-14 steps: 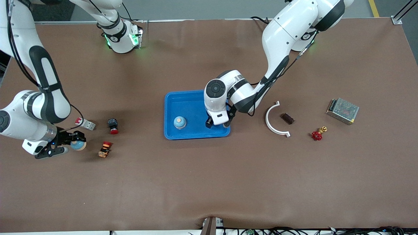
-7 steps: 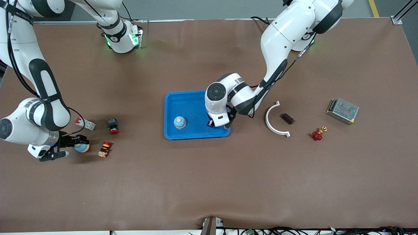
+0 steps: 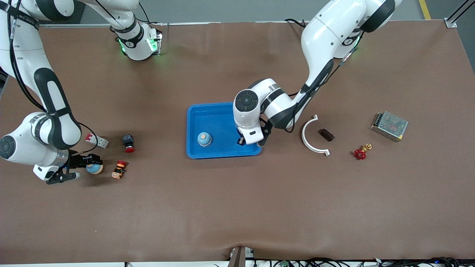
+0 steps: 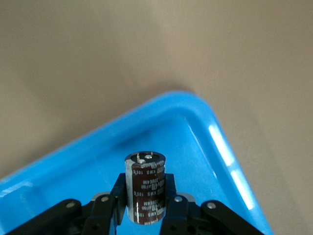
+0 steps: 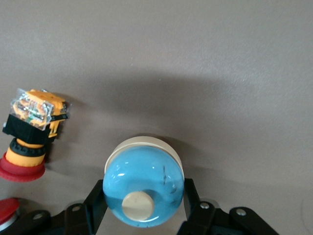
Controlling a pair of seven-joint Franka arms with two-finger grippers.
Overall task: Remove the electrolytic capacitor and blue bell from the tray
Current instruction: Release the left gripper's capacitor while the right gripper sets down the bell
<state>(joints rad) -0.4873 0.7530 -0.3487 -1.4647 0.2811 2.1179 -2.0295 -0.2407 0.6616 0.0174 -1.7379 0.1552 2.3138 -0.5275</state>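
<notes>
My left gripper [image 3: 241, 141] is low over the blue tray [image 3: 213, 115], at the corner toward the left arm's end and nearer the front camera. It is shut on a dark brown capacitor [image 4: 145, 188] with white print, which stands upright between the fingers [image 4: 168, 196]. My right gripper [image 3: 86, 164] is low at the right arm's end of the table. It is shut on a blue bell [image 3: 93, 168] with a cream button and base, seen in the right wrist view [image 5: 144, 183]. A second blue bell [image 3: 204, 139] sits in the tray.
An orange and red push button [image 3: 119, 169] lies beside the held bell, also in the right wrist view [image 5: 32, 129]. A black and red button [image 3: 128, 142] and a grey switch [image 3: 97, 140] lie nearby. A white curved bracket [image 3: 311, 138], brown block [image 3: 326, 134], red valve [image 3: 360, 153] and metal box [image 3: 389, 126] lie toward the left arm's end.
The right gripper has shifted slightly toward the orange button and downward with the bell in it. The left gripper has moved a little toward the tray's corner with the capacitor.
</notes>
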